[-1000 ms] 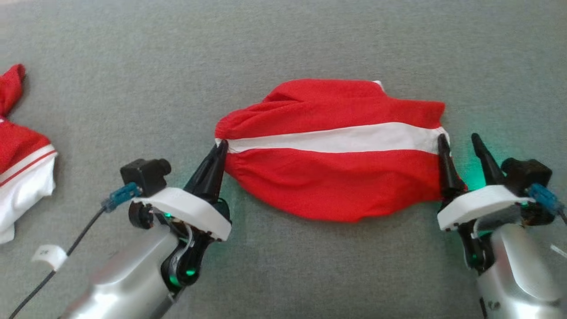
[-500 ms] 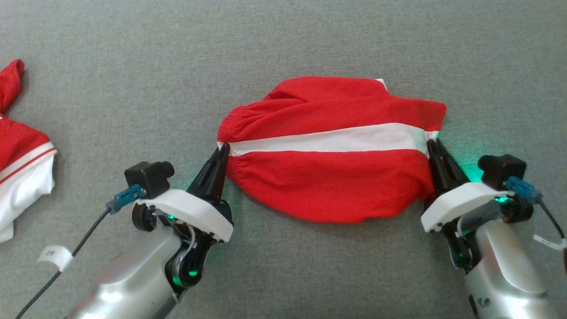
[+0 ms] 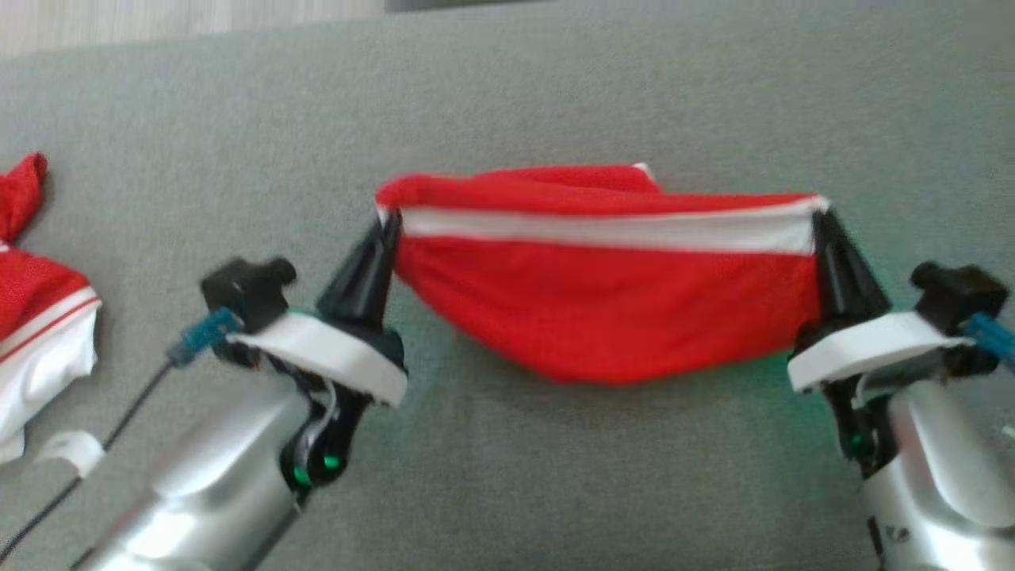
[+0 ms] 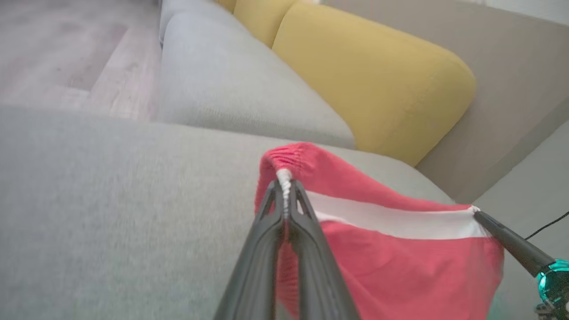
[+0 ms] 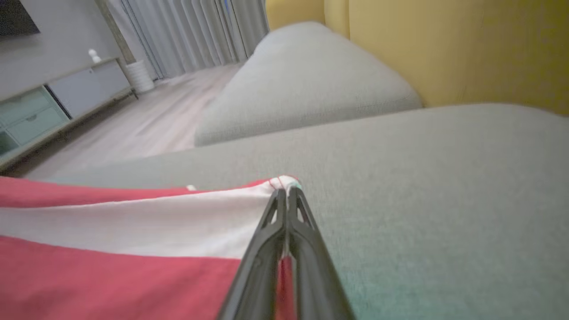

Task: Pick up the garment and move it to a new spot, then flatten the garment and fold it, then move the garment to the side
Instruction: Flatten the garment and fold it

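Note:
The garment, red with a white panel edged by a thin red stripe, lies bunched at the far left of the grey cushion, apart from both grippers. A smaller red piece with a white band hangs stretched between my grippers, its lower edge sagging close to the cushion. My left gripper is shut on its gathered left end; the left wrist view shows that gripper pinching the white seam of the piece. My right gripper is shut on the right end, with its tips clamped on the corner of the piece.
The grey cushion stretches under both arms. Yellow back cushions and another grey seat lie beyond it. Wooden floor and a low cabinet are farther off. A black cable trails from my left wrist.
My right gripper has shut on the right end of the smaller red piece. Both grippers have lifted it, pulling its white band taut. The head camera has also shifted.

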Robot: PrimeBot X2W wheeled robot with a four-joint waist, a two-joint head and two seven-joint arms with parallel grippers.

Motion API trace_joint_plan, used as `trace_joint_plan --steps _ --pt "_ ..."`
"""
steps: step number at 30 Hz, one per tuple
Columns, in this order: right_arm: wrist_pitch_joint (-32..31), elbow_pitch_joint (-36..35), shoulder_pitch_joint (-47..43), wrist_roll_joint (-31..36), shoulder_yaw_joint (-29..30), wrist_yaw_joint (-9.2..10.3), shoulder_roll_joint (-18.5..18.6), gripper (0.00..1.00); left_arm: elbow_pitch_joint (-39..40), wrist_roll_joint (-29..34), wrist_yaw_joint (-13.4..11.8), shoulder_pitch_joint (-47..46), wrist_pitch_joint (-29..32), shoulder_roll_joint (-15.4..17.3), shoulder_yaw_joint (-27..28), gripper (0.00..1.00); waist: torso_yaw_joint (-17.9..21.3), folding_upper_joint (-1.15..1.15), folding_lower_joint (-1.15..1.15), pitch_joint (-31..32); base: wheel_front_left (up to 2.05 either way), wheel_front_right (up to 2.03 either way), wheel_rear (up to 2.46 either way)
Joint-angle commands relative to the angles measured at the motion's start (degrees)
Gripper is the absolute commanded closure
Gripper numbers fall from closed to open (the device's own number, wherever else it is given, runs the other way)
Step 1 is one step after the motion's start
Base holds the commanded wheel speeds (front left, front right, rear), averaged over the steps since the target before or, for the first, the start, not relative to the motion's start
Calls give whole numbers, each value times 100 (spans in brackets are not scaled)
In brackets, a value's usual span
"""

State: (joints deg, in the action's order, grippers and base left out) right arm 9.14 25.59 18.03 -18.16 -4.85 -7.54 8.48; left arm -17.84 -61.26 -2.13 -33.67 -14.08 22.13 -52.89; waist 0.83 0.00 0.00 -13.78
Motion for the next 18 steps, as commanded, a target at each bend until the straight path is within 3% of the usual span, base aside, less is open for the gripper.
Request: trace_joint_plan --steps 1,7,10,13,18 --pt "42 -502 4 -53 -16 5 75 100 374 149 -64 -377 -83 198 421 100 136 0 0 178 0 0 0" --pt "-441 -2009 604 -446 254 5 272 100 1210 491 -168 -1066 -18 274 743 100 280 0 0 20 0 0 0" --pt "-747 -2381 1273 -516 302 5 445 100 1328 579 -179 -1681 230 307 854 100 344 0 0 -205 0 0 0" --pt "-878 -2354 2110 -588 259 5 574 100 1133 483 -72 -2373 571 265 1001 100 396 0 0 -523 0 0 0" --pt "-837 -1719 3665 -638 197 5 717 100 259 687 139 -3774 733 76 1192 100 418 0 0 -1122 0 0 0"
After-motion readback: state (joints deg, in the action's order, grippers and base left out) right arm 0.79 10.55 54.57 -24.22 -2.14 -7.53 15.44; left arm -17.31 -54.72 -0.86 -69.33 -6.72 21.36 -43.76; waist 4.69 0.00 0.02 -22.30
